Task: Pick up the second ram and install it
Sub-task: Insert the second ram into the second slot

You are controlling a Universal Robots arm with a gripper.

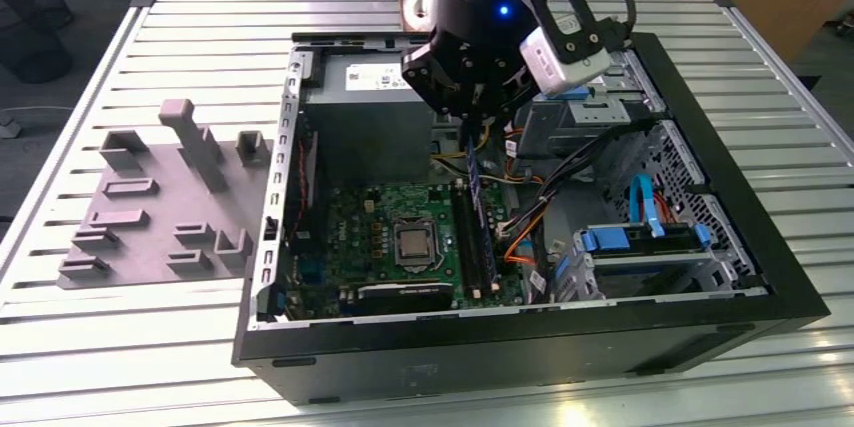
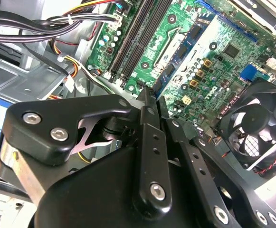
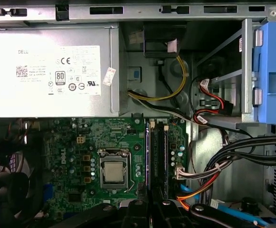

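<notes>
Gripper (image 2: 151, 102) closed on second ram (image 1: 473, 169), inside PC case (image 1: 747, 277). We see mobo slots (image 2: 138, 33) directly beneath gripper, CPU socket (image 3: 114, 172) beside them.

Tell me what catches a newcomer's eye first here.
An open PC case lies on a slatted table, green motherboard exposed. The black arm hangs over it, its tool shut on a thin ram above the slots. A grey fixture sits at the exterior view's left.

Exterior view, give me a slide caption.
Gripper poised over the memory slots inside the open computer case.
</notes>
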